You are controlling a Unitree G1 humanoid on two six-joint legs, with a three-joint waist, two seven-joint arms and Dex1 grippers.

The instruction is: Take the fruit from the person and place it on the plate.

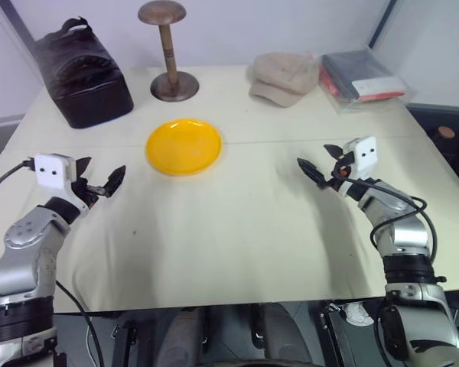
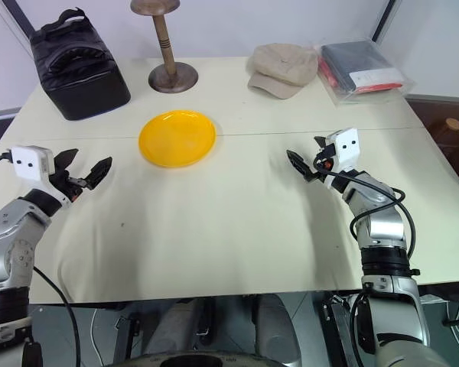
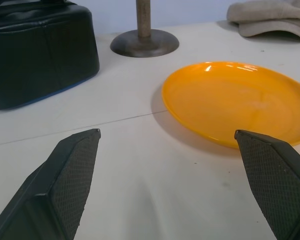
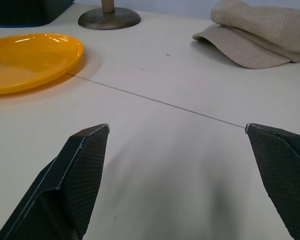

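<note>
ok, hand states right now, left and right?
Left hand: open, empty, above the table beside the plate.
Right hand: open, empty, above the table.

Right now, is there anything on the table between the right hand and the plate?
Nothing: the head views show bare cream tabletop between the open right hand and the yellow plate. Only a thin seam line crosses it.

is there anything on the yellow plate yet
No. The plate lies bare on the table; its whole glossy top shows, with no fruit on it. What lies under the plate is covered and cannot be seen.
</note>
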